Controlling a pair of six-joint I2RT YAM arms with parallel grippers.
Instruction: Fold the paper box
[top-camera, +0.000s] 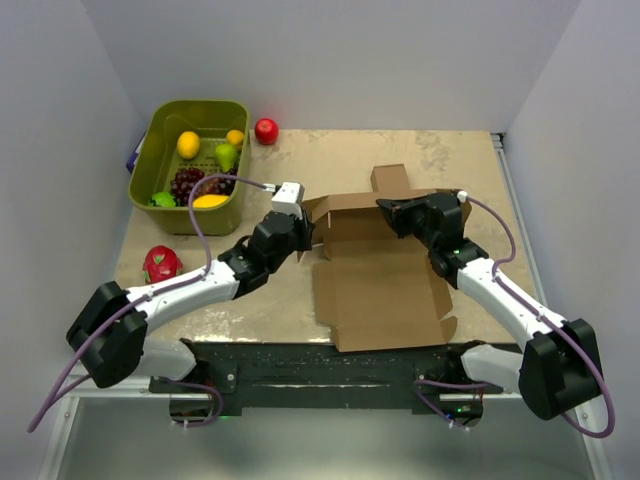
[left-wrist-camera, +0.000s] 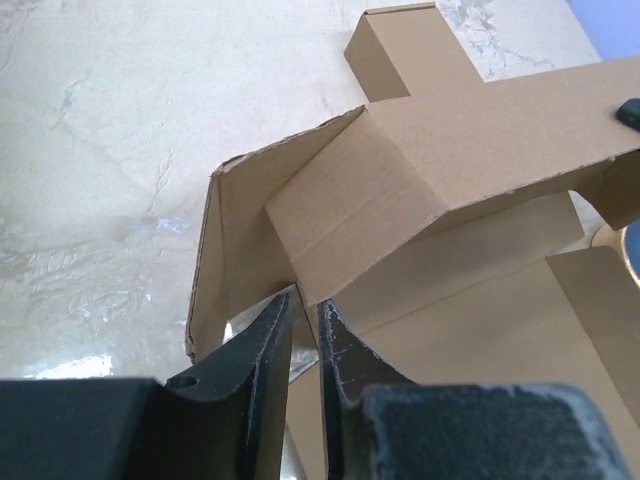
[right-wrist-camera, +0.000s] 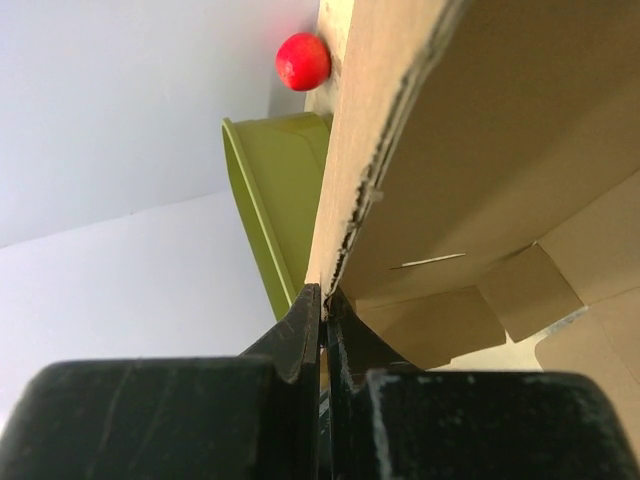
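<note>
Along the near edge of the table (top-camera: 275, 310) both arm bases sit side by side, arms reaching forward and inward. Just past them, centre-right, lies the paper box (top-camera: 375, 280), brown corrugated, part folded: base panel flat on the table, near flaps still lying flat, back wall and left side panel raised. Near left, well apart from the box, a pink dragon fruit (top-camera: 160, 263) lies on the table beside the left arm. Left gripper (left-wrist-camera: 303, 302) is at the box's rear left corner; in the left wrist view its fingers (left-wrist-camera: 268, 345) stand close together with a narrow slit between them, and the corner of a folded-in flap sits right at the tips, but I cannot tell if the cardboard is actually pinched or only touching. Right gripper (right-wrist-camera: 322, 292) is near the middle of the raised back wall, jaws pressed together and clamped on the thin edge of that cardboard panel, which runs up from between the fingertips in the right wrist view. A short tab of the box sticks out flat behind the back wall toward the far side. Far left, an olive-green basket (top-camera: 200, 104) stands on the table holding a lemon (top-camera: 188, 144), dark grapes (top-camera: 187, 183), a green pear (top-camera: 226, 155) and other yellow and green fruit. Just beside the basket's far right corner a red apple (top-camera: 266, 131) sits on the table against the back wall.
</note>
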